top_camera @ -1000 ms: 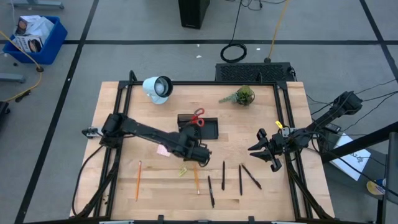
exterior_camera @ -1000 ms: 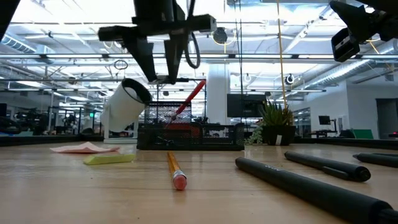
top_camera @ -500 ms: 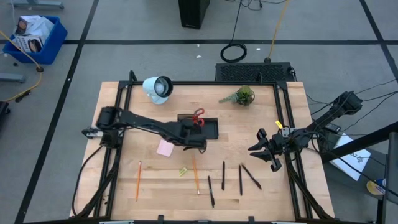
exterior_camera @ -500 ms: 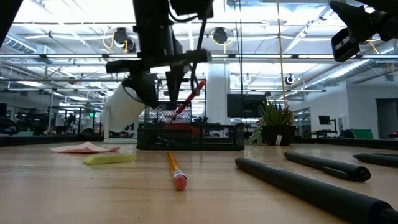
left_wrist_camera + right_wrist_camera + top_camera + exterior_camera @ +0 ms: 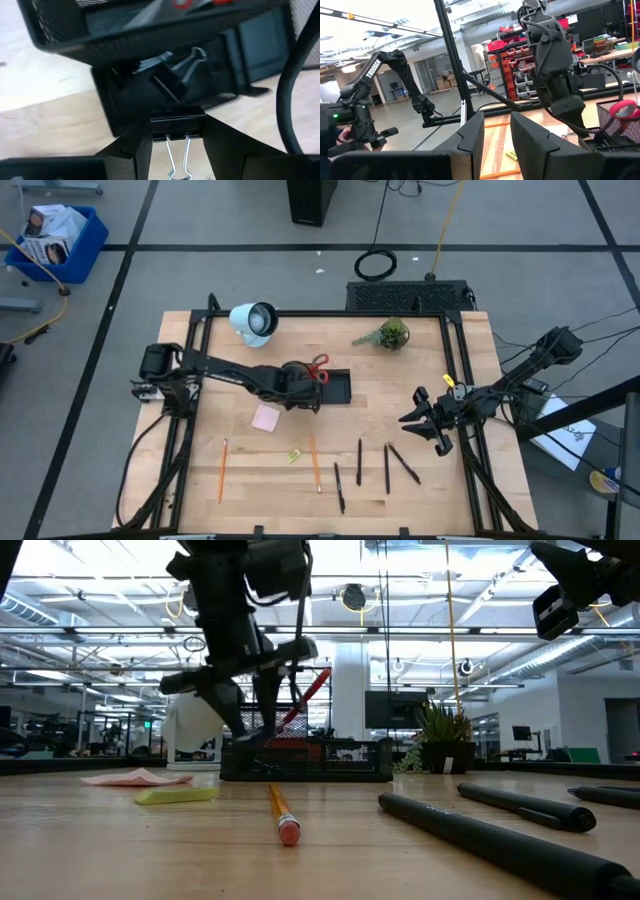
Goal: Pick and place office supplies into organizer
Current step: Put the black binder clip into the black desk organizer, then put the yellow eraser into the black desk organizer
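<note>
A black binder clip [image 5: 177, 129] is pinched between the fingers of the left gripper [image 5: 177, 137], its wire handles hanging below the pads. Just beyond it lies the low compartment of the organizer [image 5: 240, 80], where a second binder clip [image 5: 175, 80] already rests. The step in hand is judged to be the drop of the held clip into that compartment.

To do it well, the clip should be carried fully past the near wall before the fingers are parted, and released low, so that it does not bounce off the rim or catch on the clip already inside. The red-handled scissors [image 5: 317, 368] standing in the taller section should be kept clear of.

Farther off, the right gripper [image 5: 428, 423] is parked near the table's right edge, nothing between its fingers, which stand slightly apart. On the table nearer the front remain the pink sticky-note pad [image 5: 265, 417], two orange pencils [image 5: 314, 461], a small yellow piece [image 5: 294, 455] and four black pens [image 5: 385, 466].

Against the earliest frame, the left gripper has been moved from over the table in front of the organizer, by the pad, back to the organizer itself. The right arm is unchanged.
</note>
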